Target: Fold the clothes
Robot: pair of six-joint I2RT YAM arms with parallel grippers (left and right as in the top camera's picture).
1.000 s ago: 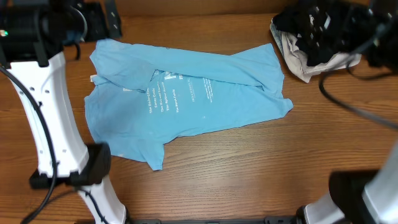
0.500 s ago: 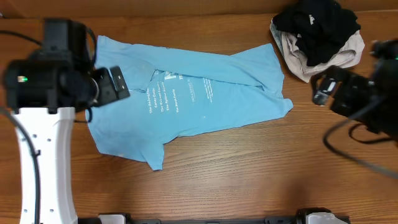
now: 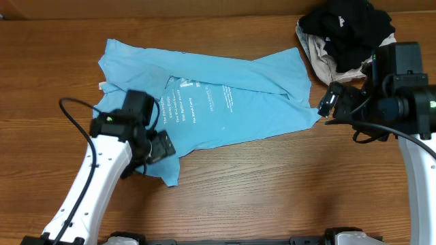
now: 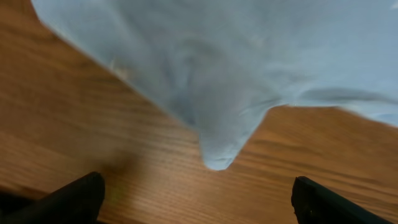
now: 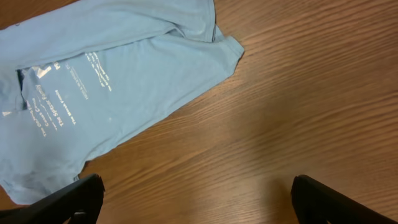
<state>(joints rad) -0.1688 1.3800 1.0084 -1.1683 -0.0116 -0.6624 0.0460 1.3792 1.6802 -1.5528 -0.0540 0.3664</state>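
Observation:
The clothes, a light sky-blue T-shirt (image 3: 225, 102) with white print, lie spread and rumpled on the wooden table. My left gripper (image 3: 163, 146) hovers over its lower-left part. In the left wrist view a pointed flap of the shirt (image 4: 217, 143) hangs toward my left gripper (image 4: 199, 202), which is open with only bare wood between its fingers (image 4: 68, 199). My right gripper (image 3: 332, 102) sits just off the shirt's right corner. In the right wrist view the shirt (image 5: 112, 81) fills the upper left, and my right gripper (image 5: 198, 199) is open over bare wood.
A black garment (image 3: 347, 24) lies piled on a beige one (image 3: 325, 64) at the back right corner, close behind my right arm. Bare wooden tabletop (image 3: 272, 184) stretches in front of the shirt.
Both arms have swung in from the back corners and come down toward the shirt, the left to its lower-left part, the right to its right corner. The shirt has not moved.

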